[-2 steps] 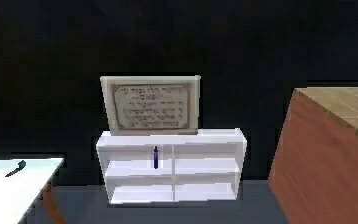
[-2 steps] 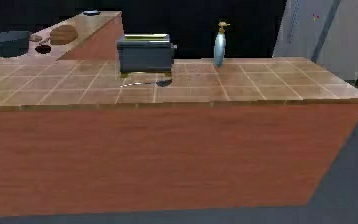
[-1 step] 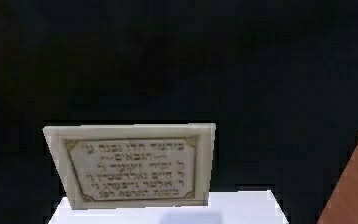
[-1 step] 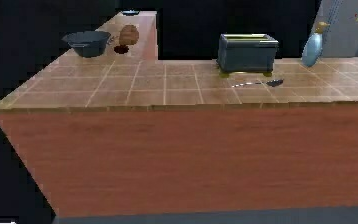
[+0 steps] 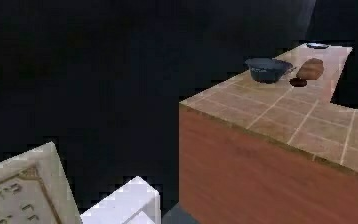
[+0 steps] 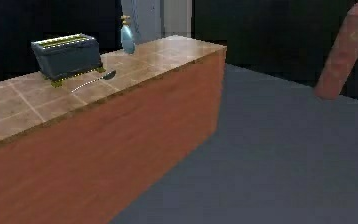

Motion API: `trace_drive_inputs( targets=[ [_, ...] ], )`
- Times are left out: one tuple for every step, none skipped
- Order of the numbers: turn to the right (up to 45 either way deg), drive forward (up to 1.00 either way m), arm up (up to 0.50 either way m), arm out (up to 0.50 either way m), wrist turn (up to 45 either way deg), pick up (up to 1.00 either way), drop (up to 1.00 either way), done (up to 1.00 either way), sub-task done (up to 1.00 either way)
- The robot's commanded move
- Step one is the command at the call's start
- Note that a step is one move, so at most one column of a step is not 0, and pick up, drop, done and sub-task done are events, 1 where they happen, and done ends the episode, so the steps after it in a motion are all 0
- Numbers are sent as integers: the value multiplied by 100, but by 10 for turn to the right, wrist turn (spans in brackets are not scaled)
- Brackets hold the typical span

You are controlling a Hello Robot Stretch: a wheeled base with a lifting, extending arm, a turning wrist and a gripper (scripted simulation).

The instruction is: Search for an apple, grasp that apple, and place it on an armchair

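Observation:
A tiled brown counter (image 5: 287, 115) runs across the forward view's right. On it stand a dark blue bowl (image 5: 268, 69), a brown loaf-shaped thing (image 5: 311, 69) beside the bowl, and a small dark flat thing (image 5: 317, 46) just in front of the loaf-shaped thing. In the arm side view the same kind of counter (image 6: 137, 75) carries a dark toaster (image 6: 65, 55), a spoon (image 6: 95, 80) lying in front of it, and a pale blue bottle (image 6: 128, 35).
A pale framed panel (image 5: 27, 190) and a white block (image 5: 127, 205) sit at the forward view's bottom left. Dark grey floor (image 6: 277, 150) spreads right of the counter in the arm side view. A reddish slanted post (image 6: 342, 55) stands at the upper right there.

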Motion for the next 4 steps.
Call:
trace_drive_inputs(
  targets=[
    [450,0,0,0,0,0,0,0,0],
    [450,0,0,0,0,0,0,0,0],
    [300,0,0,0,0,0,0,0,0],
    [450,0,0,0,0,0,0,0,0]
  ],
)
